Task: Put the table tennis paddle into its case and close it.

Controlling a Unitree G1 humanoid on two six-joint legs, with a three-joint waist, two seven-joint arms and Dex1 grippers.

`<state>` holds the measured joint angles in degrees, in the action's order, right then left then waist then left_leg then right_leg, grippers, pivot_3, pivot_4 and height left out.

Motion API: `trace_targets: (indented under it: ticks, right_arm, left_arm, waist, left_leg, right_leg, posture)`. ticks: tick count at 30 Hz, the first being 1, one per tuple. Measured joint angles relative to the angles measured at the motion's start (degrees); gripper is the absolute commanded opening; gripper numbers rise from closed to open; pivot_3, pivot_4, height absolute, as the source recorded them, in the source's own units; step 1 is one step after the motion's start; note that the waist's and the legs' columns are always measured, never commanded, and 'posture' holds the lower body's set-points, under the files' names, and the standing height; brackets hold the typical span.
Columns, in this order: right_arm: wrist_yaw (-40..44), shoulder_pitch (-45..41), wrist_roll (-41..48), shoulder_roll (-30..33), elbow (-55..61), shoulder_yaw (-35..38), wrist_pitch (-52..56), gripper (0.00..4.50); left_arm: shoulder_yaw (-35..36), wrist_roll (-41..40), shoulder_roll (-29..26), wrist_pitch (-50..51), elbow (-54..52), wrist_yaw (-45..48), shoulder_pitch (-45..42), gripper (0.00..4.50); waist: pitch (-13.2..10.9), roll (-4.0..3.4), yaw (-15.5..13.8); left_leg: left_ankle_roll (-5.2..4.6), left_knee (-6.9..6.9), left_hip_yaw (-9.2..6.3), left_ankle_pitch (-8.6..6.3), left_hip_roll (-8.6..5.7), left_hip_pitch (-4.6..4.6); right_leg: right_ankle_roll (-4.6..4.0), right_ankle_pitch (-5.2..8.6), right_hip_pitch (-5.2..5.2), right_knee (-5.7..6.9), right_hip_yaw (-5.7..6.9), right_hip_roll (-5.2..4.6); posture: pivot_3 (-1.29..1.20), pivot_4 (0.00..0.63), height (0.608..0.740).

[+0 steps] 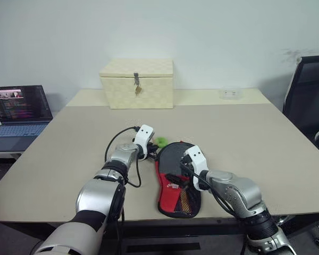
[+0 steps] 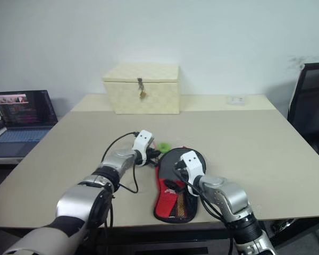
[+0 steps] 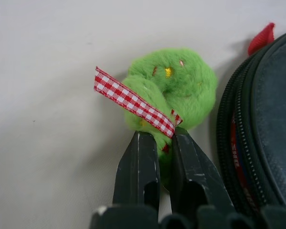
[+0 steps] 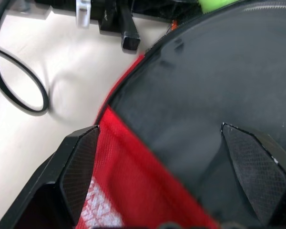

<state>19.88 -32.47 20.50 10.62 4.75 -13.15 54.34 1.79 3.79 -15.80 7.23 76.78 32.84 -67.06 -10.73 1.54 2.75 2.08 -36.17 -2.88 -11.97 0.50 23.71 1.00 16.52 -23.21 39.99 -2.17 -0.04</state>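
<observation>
The case (image 1: 175, 180) lies flat near the table's (image 1: 255, 138) near edge, round black end far, red panel near. The right gripper (image 4: 157, 157) hovers over it, fingers spread wide, hiding part of it. At its far-left rim, the left gripper (image 3: 164, 143) pinches the fluffy green zipper tag (image 3: 174, 88). The paddle cannot be made out.

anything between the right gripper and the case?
Nothing visible. The right gripper hangs open right over the case, one finger to either side of its black and red cover, with no object between.
</observation>
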Motion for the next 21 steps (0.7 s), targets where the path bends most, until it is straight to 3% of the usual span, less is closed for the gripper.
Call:
trace_targets:
  ticks: [8,16,21]
  right_arm:
    - [1.85,-0.69,-2.66,0.21,-4.09,-0.75,-3.36,4.5]
    - [3.77,3.45,-3.56,2.45,3.18,-3.34,0.23,4.5]
    - [3.76,7.3,-3.48,2.78,9.74,-4.51,2.99,4.5]
  left_arm:
    - [0.08,2.15,-0.64,-0.61,0.44,-4.96,0.03,0.0]
    - [-3.3,7.66,0.32,-4.31,2.01,-9.19,-1.97,0.0]
    - [-8.95,14.18,2.98,-8.81,2.51,-10.73,-5.96,0.0]
  waist:
    - [0.3,0.28,0.15]
    - [0.67,0.74,0.12]
    - [0.77,0.8,0.0]
  left_leg:
    - [0.0,0.0,-0.01,0.0,0.05,-0.07]
    - [0.0,0.01,-0.02,0.0,0.05,-0.09]
    - [0.0,0.04,0.01,0.0,0.01,-0.08]
  right_leg:
    - [0.04,0.01,0.06,0.02,-0.01,-0.01]
    - [0.09,0.03,0.08,0.01,0.01,0.0]
    - [0.13,0.06,0.1,-0.05,-0.03,-0.01]
  posture:
    - [0.0,0.15,0.74]
    - [0.0,0.15,0.74]
    - [0.0,0.15,0.74]
